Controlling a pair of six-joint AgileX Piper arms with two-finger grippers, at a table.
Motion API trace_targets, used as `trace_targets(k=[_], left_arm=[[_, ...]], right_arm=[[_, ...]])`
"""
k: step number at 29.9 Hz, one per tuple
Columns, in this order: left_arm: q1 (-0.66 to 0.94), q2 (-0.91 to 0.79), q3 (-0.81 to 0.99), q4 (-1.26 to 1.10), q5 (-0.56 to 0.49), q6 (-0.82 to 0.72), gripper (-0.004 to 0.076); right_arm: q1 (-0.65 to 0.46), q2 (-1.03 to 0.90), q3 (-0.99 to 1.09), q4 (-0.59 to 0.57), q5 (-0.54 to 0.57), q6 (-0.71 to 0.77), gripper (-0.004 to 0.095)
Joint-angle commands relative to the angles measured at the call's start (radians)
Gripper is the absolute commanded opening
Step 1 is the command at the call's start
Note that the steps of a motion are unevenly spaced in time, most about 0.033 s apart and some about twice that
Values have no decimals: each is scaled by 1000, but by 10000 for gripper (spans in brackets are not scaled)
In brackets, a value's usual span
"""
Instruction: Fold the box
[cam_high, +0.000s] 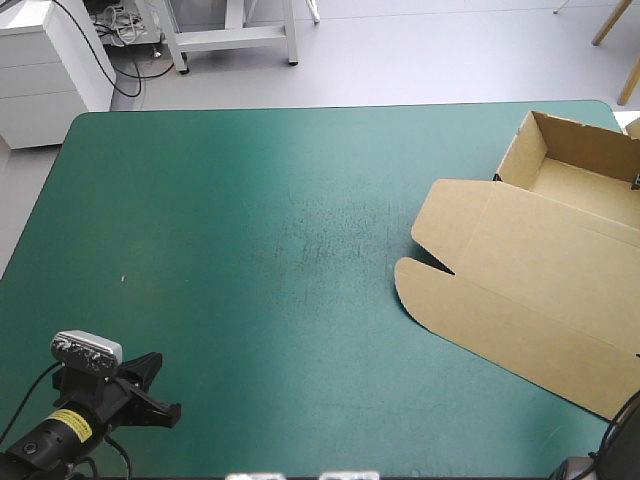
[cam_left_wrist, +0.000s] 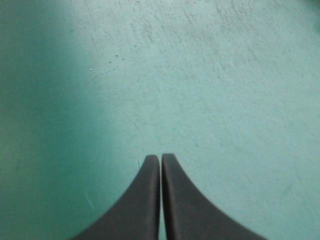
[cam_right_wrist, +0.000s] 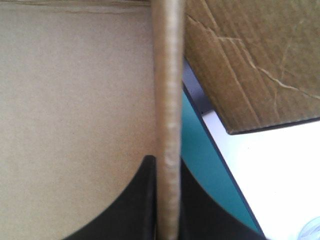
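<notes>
The brown box (cam_high: 530, 270) lies at the table's right side as an open tray (cam_high: 575, 175) at the far right corner, with its lid panel spread flat toward the front. In the right wrist view my right gripper (cam_right_wrist: 167, 160) is shut on the box. An upright wall edge (cam_right_wrist: 169, 75) runs between its black fingers, with an inner panel (cam_right_wrist: 75, 100) on one side and a creased flap (cam_right_wrist: 250, 60) on the other. My left gripper (cam_left_wrist: 161, 157) is shut on nothing, low over bare teal-green cover near the front left corner, far from the box.
The table's right edge (cam_right_wrist: 215, 150) runs just beside the held wall, with pale floor beyond it. Teal-green cover (cam_high: 250, 250) stretches from the box to the left edge. The box overhangs the picture's right side in the high view.
</notes>
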Motion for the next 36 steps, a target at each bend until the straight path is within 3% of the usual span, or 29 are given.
trace_targets(k=[1,8,15,18,21,26,32,36], left_arm=[[-6,7,-21,0,-65,-7,-8],[-6,7,-21,0,-65,-7,-8],[-6,7,-21,0,-65,-7,-8],[-6,7,-21,0,-65,-7,-8],[-6,7,-21,0,-65,-7,-8],[-6,7,-21,0,-65,-7,-8],[-6,7,-21,0,-65,-7,-8],[-6,7,-21,0,-65,-7,-8]], right_arm=[[-14,-63,-30,-19,-17,-17,62],[-14,-166,-30,81,-17,-62,527],[-12,-353,-30,202,-17,-79,560],[22,-445,-16,196,-17,-79,501],[86,-540,14,196,-17,-79,355],[244,-716,140,152,-17,-108,-15],[425,-926,416,137,-20,-117,-16],[502,-1103,633,139,-98,-123,-16]])
